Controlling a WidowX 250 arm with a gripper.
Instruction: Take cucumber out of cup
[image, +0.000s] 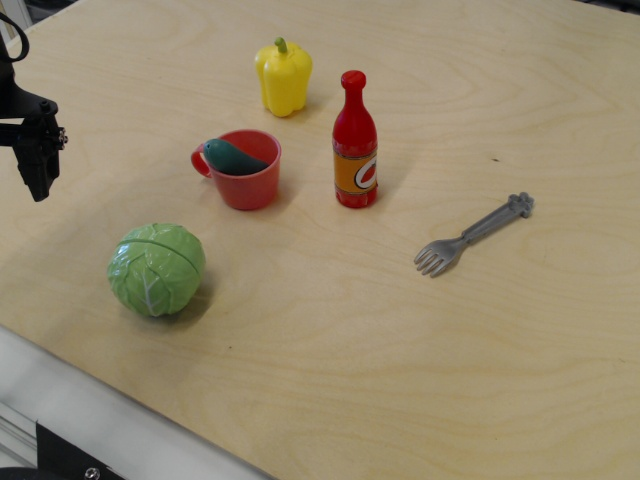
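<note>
Task hadn't started: small dark teal-green plastic cucumber (234, 157) lay inside the red plastic handled cup (246, 184), one end poking over the rim. Black hand (38, 172) hung far left above the pale wooden tabletop (400, 340), well apart from the cup; spread or pressed together, couldn't tell. Reach, grasp & lift-out all left to do

We find no readable words or numbers. The red bottle (354, 140), at three o'clock from the cup (244, 170), bears an orange label (358, 173) with a white oval, its marking illegible.
</note>
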